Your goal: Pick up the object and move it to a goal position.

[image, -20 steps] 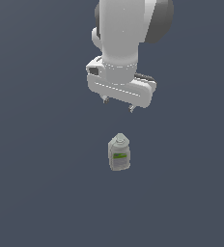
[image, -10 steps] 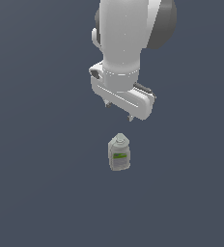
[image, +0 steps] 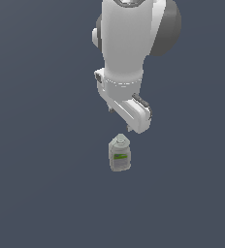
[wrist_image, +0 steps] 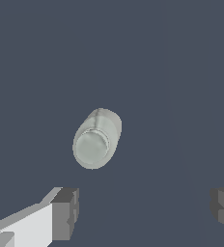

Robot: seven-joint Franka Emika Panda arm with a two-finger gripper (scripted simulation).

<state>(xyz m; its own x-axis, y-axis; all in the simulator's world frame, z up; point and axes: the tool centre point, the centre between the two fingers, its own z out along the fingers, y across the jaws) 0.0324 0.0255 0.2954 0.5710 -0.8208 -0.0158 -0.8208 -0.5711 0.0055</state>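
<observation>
The object (image: 120, 154) is a small translucent grey-white bottle with a round cap and a green-and-white label, standing upright on the dark floor. In the wrist view the object (wrist_image: 96, 139) is seen from above, cap toward the camera. My gripper (image: 120, 119) hangs just above and slightly behind it, not touching. In the wrist view the gripper (wrist_image: 145, 207) is open, its two dark fingertips (wrist_image: 65, 212) wide apart with nothing between them; the bottle lies beyond the gap, off toward one finger.
A flat dark blue-grey floor (image: 46, 184) surrounds the bottle. No other object or obstacle shows in either view.
The hand has turned about its vertical axis and come lower, closer to the bottle's cap. The bottle has not moved.
</observation>
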